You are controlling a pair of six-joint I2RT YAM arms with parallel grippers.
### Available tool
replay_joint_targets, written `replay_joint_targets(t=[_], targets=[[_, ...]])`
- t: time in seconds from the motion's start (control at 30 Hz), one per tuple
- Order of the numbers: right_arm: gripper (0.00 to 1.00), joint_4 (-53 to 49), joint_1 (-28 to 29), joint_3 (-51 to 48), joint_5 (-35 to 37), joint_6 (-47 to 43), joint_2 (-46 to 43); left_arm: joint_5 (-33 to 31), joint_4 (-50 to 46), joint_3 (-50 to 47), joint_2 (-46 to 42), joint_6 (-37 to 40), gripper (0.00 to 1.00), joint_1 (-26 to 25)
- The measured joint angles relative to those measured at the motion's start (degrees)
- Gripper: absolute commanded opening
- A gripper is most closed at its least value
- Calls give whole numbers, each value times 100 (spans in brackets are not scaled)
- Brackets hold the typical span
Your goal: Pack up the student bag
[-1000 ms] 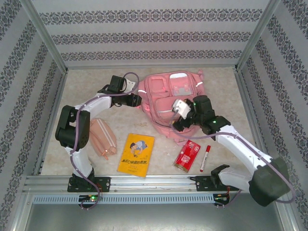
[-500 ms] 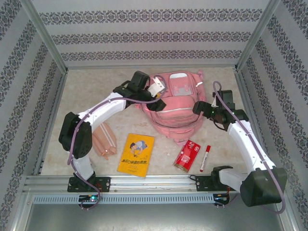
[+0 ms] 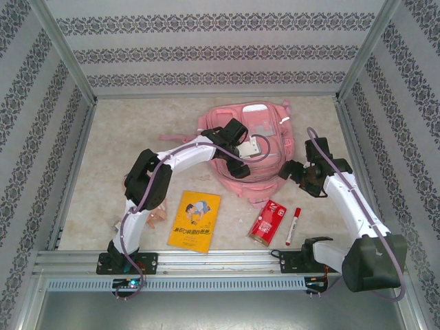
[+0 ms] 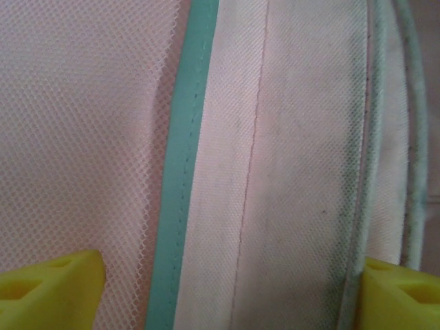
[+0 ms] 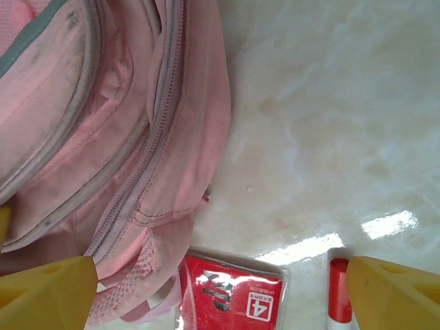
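The student bag (image 3: pixel 261 124) is a large pink backpack lying flat at the middle back of the table. My left gripper (image 3: pixel 242 150) hangs right over its front and looks down on it at a tilt. In the left wrist view its yellow fingertips (image 4: pixel 48 289) stand far apart, open, just above the bag's pink mesh (image 4: pixel 82 137), a teal strip (image 4: pixel 182 172) and pale fabric, with nothing held. My right gripper (image 3: pixel 287 172) is off the bag's right side, low over the table. It is open too (image 5: pixel 220 295), with the student bag's zipped edge (image 5: pixel 124 158) to its left.
Near the front edge lie a yellow picture book (image 3: pixel 194 220), a red packet (image 3: pixel 267 221) (image 5: pixel 234 299) and a red-capped marker (image 3: pixel 293 225) (image 5: pixel 338 292). A peach pencil case (image 3: pixel 157 214) peeks out under the left arm. Patterned walls and metal posts close in the table.
The left arm swung right from the bag's left edge to over its middle, jaws opening wider. The right gripper left the bag's front and now sits off its right side.
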Motion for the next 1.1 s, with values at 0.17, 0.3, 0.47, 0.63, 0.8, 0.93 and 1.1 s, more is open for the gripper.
replay_joint_targets(t=[0.17,0.3,0.47,0.63,0.8,0.93,1.1], targets=[[82,87,0,2,-616,-31,186,-173,-70,50,50,116,37,-66],[74,149,0,2,-1143,-133,450,-610,-197,332,90,157,2,-111],[61,356,2,2,-1871,-365,686,-772,-166,435,-74,140,0,61],[59,540,17,2,-2312,-590,1108,-564,-151,487,-538,-44,0,498],[59,745,232,2,-2430,-632,1445,-101,-199,1141,-627,-435,0,990],[59,955,407,2,-2450,-632,1462,105,-212,1517,-627,-675,0,1174],[62,1073,466,2,-2448,-638,1467,243,-306,1561,-603,-848,0,1169]])
